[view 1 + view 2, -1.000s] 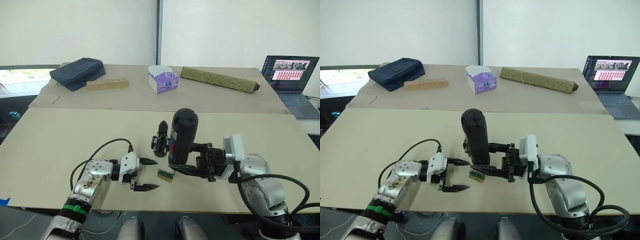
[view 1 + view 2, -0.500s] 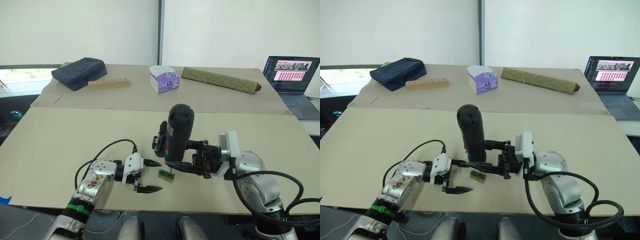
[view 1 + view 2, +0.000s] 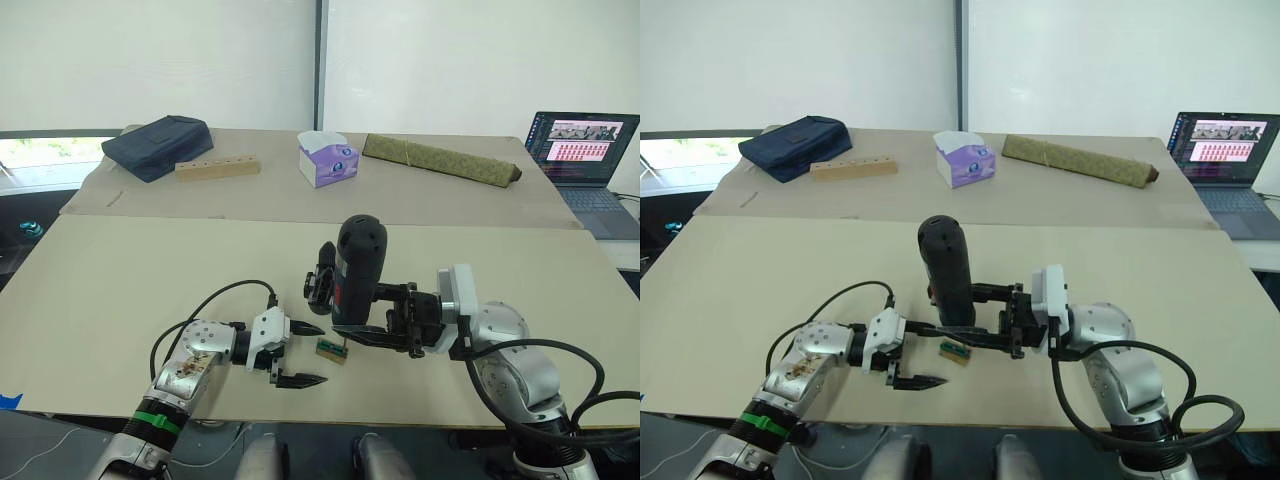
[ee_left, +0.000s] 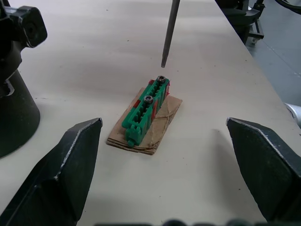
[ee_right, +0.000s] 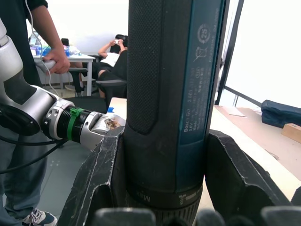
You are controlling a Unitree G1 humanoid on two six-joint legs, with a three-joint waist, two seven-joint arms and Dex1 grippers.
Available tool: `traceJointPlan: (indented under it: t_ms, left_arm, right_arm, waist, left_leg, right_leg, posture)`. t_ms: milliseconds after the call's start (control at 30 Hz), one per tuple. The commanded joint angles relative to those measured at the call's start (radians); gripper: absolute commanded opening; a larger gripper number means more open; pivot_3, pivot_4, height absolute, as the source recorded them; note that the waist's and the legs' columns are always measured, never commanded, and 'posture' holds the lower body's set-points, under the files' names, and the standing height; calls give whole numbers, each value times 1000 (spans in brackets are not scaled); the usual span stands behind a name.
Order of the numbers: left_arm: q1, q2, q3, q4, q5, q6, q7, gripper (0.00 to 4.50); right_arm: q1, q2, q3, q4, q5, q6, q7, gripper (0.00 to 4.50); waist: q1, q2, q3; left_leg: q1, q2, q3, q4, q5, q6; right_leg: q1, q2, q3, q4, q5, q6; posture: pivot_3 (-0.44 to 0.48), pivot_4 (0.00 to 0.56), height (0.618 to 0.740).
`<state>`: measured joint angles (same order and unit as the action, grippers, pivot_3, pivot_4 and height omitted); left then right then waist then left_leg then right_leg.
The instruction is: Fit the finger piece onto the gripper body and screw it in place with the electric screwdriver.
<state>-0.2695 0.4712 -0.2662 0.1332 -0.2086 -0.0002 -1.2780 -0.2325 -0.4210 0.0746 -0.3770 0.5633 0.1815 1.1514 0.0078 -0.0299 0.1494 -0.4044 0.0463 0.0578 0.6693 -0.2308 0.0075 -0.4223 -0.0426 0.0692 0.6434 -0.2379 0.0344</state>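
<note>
- Two grippers meet near the front of the table point(image 3: 120, 270) in my left eye view. My right gripper point(image 3: 375, 318) is clamped around the electric screwdriver point(image 3: 354, 268), which stands nearly upright with its rounded end on top. My left gripper point(image 3: 303, 353) has its fingers spread wide and carries nothing. The gripper body point(image 3: 320, 281) stands to the right of the screwdriver, on the side away from my left gripper. A small green block point(image 3: 332, 350) lies between the two grippers, below the screwdriver.
- My right eye view gives the same layout. I cannot pick out the finger piece as a separate part in either head view. Far beyond both grippers sit a tissue box point(image 3: 964, 159), an olive fabric roll point(image 3: 1078, 159), a dark bag point(image 3: 794, 144), a wooden bar point(image 3: 853, 168) and a laptop point(image 3: 1225, 136).
- In my left wrist view, both fingers point(image 4: 59, 174) stand far apart, and the green block point(image 4: 146, 110) lies on a brown scrap between them. The metal bit point(image 4: 170, 29) hovers just above the block's far end.
- My right wrist view has the screwdriver barrel point(image 5: 171, 89) gripped from both sides. A person stands behind my left arm.
</note>
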Motion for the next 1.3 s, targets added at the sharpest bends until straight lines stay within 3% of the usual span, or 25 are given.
traceJointPlan:
  t_ms: [33,1300]
  left_arm:
    - [17,3,-29,-16,7,26,0,4500]
    - [28,12,-32,-44,8,71,9,4500]
  right_arm:
    - [-25,0,1,-23,12,-39,3,1907]
    - [-32,-15,2,-3,23,-51,2,1907]
  waist:
    - [0,0,0]
    - [-2,0,0]
  left_leg:
    - [0,0,0,0,0,0]
    - [0,0,0,0,0,0]
  right_leg:
    - [0,0,0,0,0,0]
    - [0,0,0,0,0,0]
  posture:
    - [0,150,740]
    - [0,150,740]
